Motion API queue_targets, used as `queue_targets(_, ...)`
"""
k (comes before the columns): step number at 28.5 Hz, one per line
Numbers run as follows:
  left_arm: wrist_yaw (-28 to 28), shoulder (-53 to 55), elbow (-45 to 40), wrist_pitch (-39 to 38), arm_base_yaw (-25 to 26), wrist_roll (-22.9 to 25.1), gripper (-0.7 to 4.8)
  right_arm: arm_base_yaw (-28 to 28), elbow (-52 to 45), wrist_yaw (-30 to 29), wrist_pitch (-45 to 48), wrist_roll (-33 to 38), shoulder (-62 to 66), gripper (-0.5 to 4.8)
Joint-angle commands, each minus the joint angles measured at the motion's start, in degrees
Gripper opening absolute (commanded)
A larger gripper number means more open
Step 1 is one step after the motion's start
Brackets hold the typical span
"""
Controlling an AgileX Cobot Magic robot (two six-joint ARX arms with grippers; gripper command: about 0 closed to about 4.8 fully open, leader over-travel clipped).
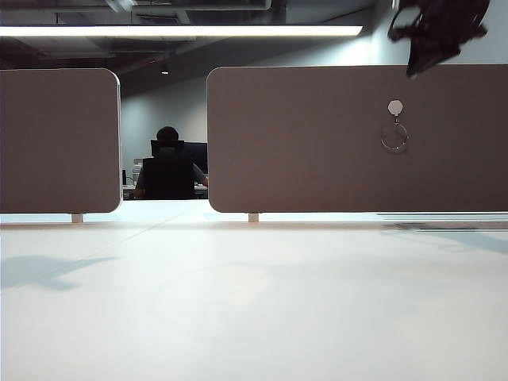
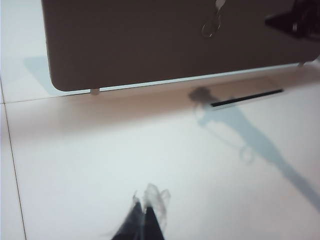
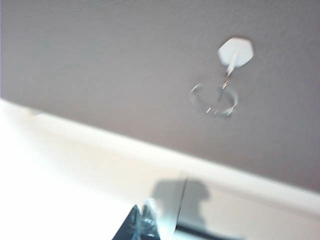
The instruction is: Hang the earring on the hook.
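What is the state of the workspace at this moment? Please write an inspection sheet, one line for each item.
Surface: white table, bare, only shadows on it.
Job's things: earring hangs from the hook on the grey partition panel; nothing holds it.
Clutter: nothing seen.
Grippers: left gripper shut, empty, above the table; right gripper shut, empty, off the earring, raised at the top right of the exterior view.
Cables: nothing seen.
Surroundings: second panel to the left; through the gap, a seated person facing away; ceiling light.
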Motion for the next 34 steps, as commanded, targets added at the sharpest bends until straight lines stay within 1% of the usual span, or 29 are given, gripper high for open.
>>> queue_targets(1,-1.8,-8.4,0.1,-5.3,0.0,-1.2,-0.05,2.4,-10.6,2.5,3.5,0.9,-10.3,-0.04)
queue_targets(5,-5.6,-19.8,0.0,-14.5,0.0,-0.8,-0.06,4.5,-27.8,2.1,9.0,4.3,-26.4,-0.04)
queue_targets(9,-10.5,-29.7,-0.1,-22.3,0.0,-1.0,-0.06,6.9,-41.9,0.8,12.1,5.1,-41.7,-0.04)
queue_targets(11,-10.7,-35.0,-1.2,-23.6,0.0,-1.0,-0.06,8.9,-47.8,0.8,12.2,5.7,-49.4,-0.04)
queue_targets(13,-10.7,-40.4,-3.1,-23.8,0.0,-2.4,-0.05,11.0,-53.3,0.9,12.2,5.7,-56.7,-0.04)
queue_targets(15,-12.5,-45.4,-5.6,-24.2,0.0,-5.0,-0.06,13.0,-58.2,0.9,12.2,5.8,-63.3,-0.04)
queue_targets(17,-14.5,-50.3,-8.6,-24.4,0.0,-5.7,-0.06,14.7,-62.9,0.9,12.2,5.9,-69.6,-0.04)
queue_targets(19,-14.6,-54.3,-11.5,-23.8,0.0,-6.0,-0.06,15.8,-67.1,1.0,12.2,7.3,-75.1,-0.04)
queue_targets(20,-14.0,-54.1,-12.7,-23.2,0.0,-6.0,-0.06,16.4,-69.8,1.0,12.3,8.1,-78.3,-0.04)
queue_targets(22,-12.4,-53.7,-13.7,-24.3,0.3,-5.9,-0.06,16.8,-74.2,1.2,12.2,8.3,-83.4,-0.04)
queue_targets(25,-12.2,-53.4,-17.2,-20.7,0.4,-5.7,-0.06,17.0,-80.6,-1.6,12.3,8.3,-90.5,-0.04)
queue_targets(27,-12.2,-53.6,-21.2,-15.8,0.4,-4.8,-0.06,17.3,-85.0,-2.0,12.3,8.3,-94.6,-0.04)
queue_targets(30,-12.2,-53.7,-28.3,-8.7,0.4,-4.9,-0.06,17.4,-90.8,-2.3,12.5,8.5,-99.7,-0.04)
queue_targets(31,-12.2,-53.7,-30.4,-6.8,0.4,-4.9,-0.06,17.5,-92.5,-2.3,12.9,9.4,-101.0,-0.04)
queue_targets(34,-12.4,-53.8,-36.9,-2.1,0.4,-4.9,-0.06,17.5,-97.7,-1.6,14.6,15.1,-105.1,-0.04)
